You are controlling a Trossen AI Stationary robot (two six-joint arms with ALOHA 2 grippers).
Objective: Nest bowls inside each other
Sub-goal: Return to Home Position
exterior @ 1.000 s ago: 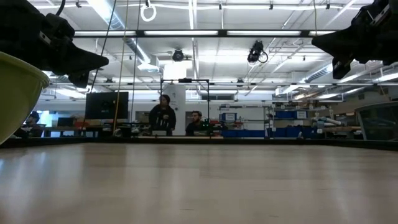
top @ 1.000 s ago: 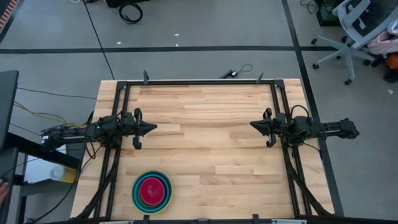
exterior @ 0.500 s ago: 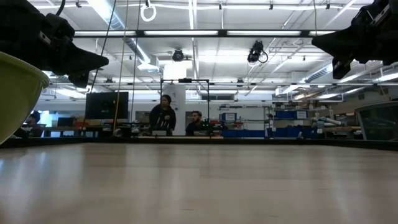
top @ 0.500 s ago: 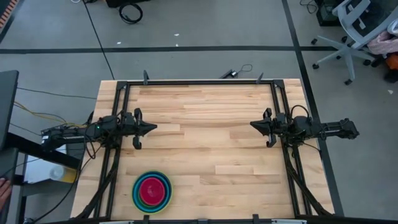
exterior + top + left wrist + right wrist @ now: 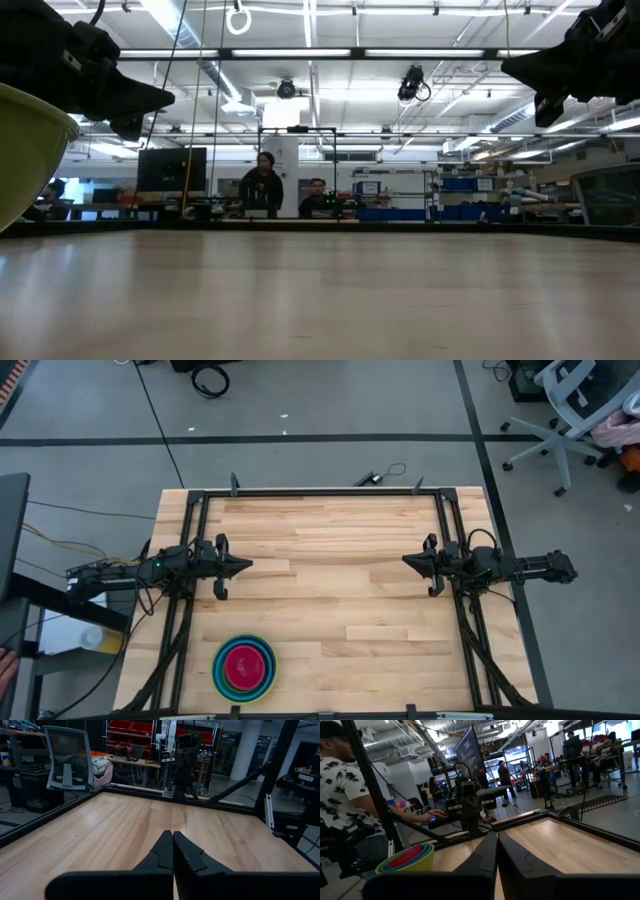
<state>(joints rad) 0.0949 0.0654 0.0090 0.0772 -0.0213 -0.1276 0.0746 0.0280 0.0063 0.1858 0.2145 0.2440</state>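
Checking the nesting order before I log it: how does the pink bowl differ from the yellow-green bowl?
The yellow-green bowl is the widest and outermost; the pink bowl is the smallest, at the centre. The yellow-green bowl stands on the table; the pink bowl sits inside the other bowls. Both are round, upright and in one stack, clear of the shut left gripper and right gripper.
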